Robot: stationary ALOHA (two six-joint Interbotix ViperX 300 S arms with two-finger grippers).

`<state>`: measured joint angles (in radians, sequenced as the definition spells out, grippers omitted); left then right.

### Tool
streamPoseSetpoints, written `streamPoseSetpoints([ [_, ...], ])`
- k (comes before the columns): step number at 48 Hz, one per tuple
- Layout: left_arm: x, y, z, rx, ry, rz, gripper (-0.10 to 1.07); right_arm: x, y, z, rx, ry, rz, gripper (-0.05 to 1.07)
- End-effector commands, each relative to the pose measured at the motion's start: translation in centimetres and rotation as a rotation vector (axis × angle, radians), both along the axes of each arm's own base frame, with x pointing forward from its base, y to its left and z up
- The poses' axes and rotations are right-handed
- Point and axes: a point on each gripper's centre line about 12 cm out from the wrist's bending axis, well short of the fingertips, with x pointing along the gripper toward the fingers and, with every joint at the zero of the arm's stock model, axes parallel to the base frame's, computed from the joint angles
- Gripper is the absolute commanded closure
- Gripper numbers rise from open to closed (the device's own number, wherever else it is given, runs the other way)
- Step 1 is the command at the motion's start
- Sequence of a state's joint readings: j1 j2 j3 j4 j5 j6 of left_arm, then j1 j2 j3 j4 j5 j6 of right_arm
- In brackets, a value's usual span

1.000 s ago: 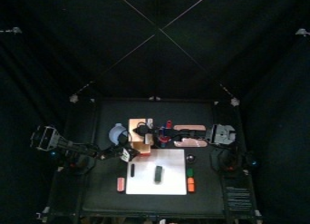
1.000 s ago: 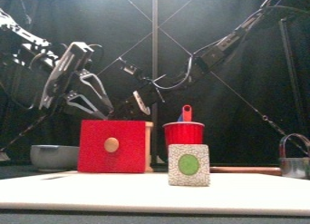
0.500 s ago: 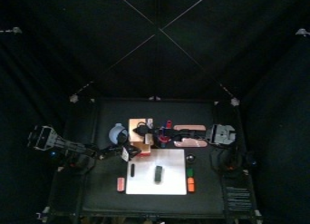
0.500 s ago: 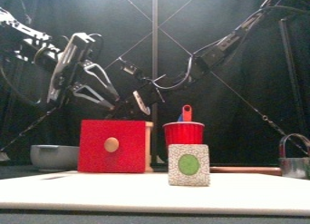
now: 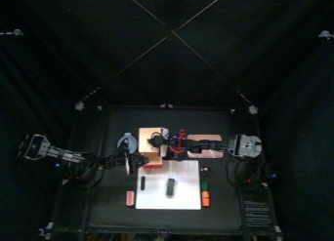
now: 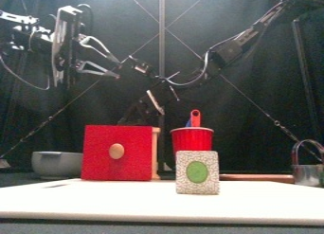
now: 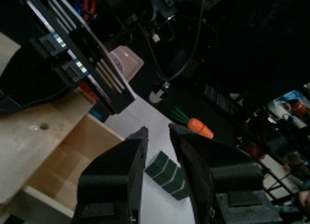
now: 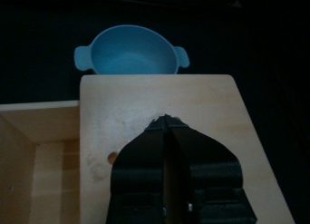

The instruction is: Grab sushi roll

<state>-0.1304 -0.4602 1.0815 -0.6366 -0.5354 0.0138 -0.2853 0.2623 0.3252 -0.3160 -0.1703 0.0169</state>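
Observation:
The sushi roll (image 5: pixel 171 187) is a short dark piece lying on the white mat (image 5: pixel 189 177), in its front half. It also shows in the left wrist view (image 7: pixel 164 170), seen between the jaws and well below them. My left gripper (image 5: pixel 127 161) is open and empty, high above the table's left side (image 6: pixel 95 60). My right gripper (image 8: pixel 169 128) is shut with nothing in it, reaching across the middle over the wooden box (image 8: pixel 158 105). The roll shows end-on in the front view.
A pink block and a toy carrot lie just off the mat's left (image 5: pixel 131 196) and right (image 5: pixel 208 198) edges. A blue bowl (image 8: pixel 130 51) stands beside the box. The front view shows the red-faced box (image 6: pixel 120 153), a red cup (image 6: pixel 191 140), the sushi roll's green-centred end (image 6: pixel 195 171) and a grey bowl (image 6: pixel 57 163).
My left arm has risen, so its gripper is higher. The right arm has barely moved.

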Motion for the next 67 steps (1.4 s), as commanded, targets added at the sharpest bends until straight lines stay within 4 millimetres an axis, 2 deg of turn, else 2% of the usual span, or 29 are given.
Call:
streamPoseSetpoints([
  [1, 0.2, -0.2, 0.8, 0.066, -0.034, -0.033, 0.29, -0.6, 0.9, 3.9, -0.014, -0.086, 0.013, 0.99],
  [13, 0.0, -0.3, 1.1, 0.215, -0.083, -0.091, 0.29, -2.3, 3.5, 6.2, -0.013, -0.145, 0.058, 0.99],
  [25, 0.0, -0.4, 1.0, 0.264, -0.077, -0.117, 0.29, -5.7, 5.7, 7.8, 0.032, -0.211, 0.071, 0.99],
  [36, 0.0, -0.3, 1.2, 0.312, -0.086, -0.139, 0.29, -10.6, 8.4, 6.5, 0.087, -0.187, 0.091, 0.99],
  [48, 0.0, 0.2, 1.3, 0.364, -0.086, -0.145, 0.29, -14.7, 10.6, 6.0, 0.169, -0.197, 0.092, 0.99],
  [57, 0.0, 0.7, 1.4, 0.374, -0.085, -0.133, 0.29, -17.0, 11.0, 6.7, 0.173, -0.236, 0.098, 0.99],
  [67, 0.0, 1.2, 1.3, 0.375, -0.080, -0.114, 0.29, -18.4, 11.1, 7.1, 0.163, -0.260, 0.103, 0.99],
])
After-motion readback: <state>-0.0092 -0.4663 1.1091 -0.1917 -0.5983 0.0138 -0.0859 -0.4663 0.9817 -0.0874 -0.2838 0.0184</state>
